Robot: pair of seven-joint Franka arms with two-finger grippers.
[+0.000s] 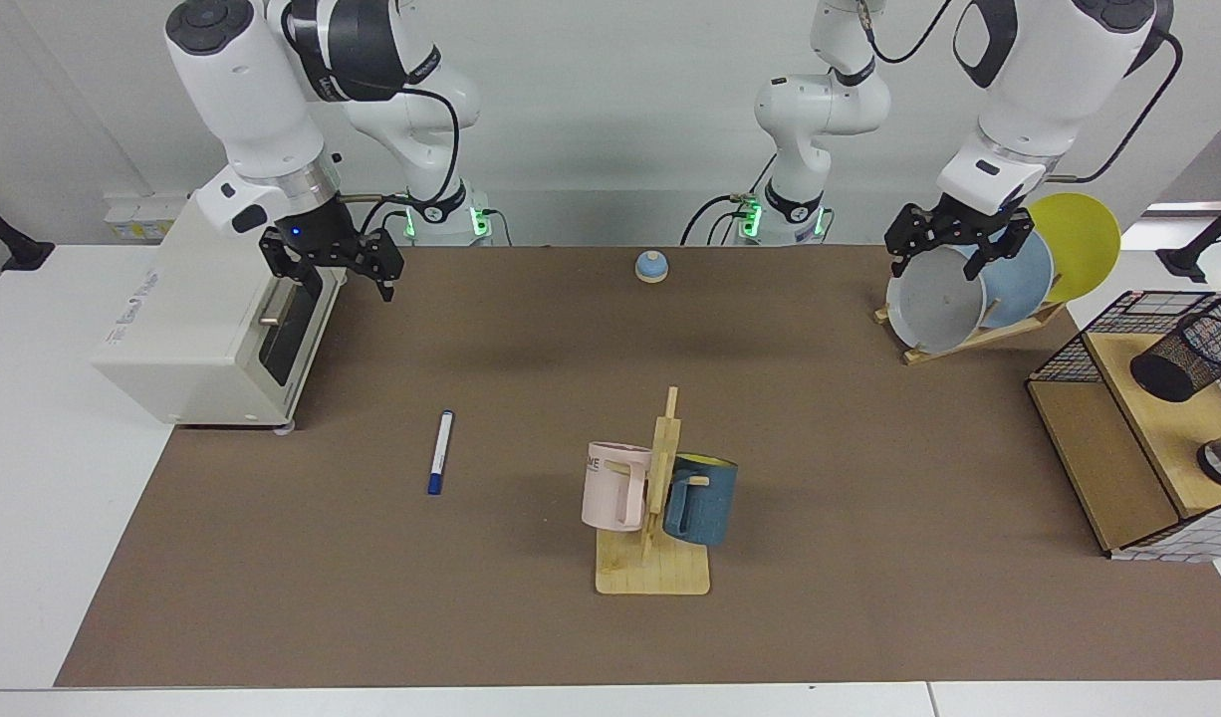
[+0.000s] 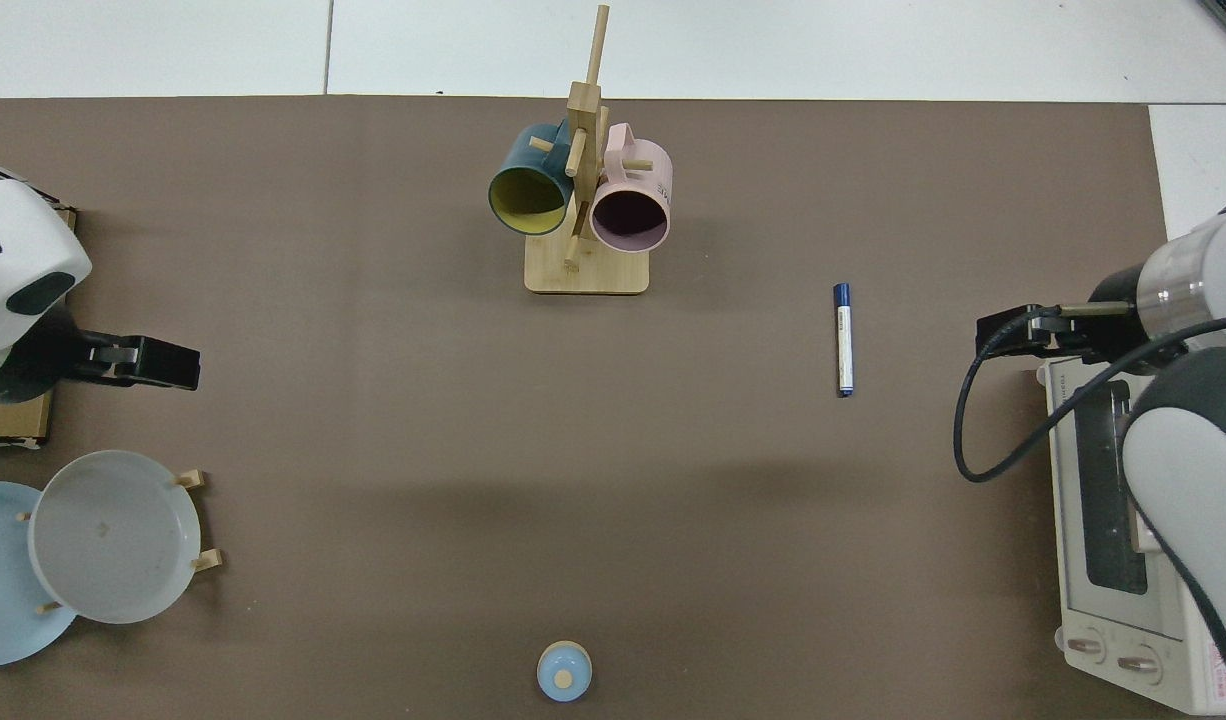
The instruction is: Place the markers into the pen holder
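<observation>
Right hand [image 1: 339,280] and left hand [image 1: 954,254] hover, fingers spread.

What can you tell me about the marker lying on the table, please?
The marker is a slim white pen with blue at both ends, looking like plastic. It lies flat and alone on the brown table mat, between the toaster oven and the mug rack, touching neither. No tool holds it.

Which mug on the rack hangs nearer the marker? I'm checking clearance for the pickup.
The pink mug. It hangs on the rack's side facing the marker; the blue mug hangs on the far side, behind the post.
</observation>
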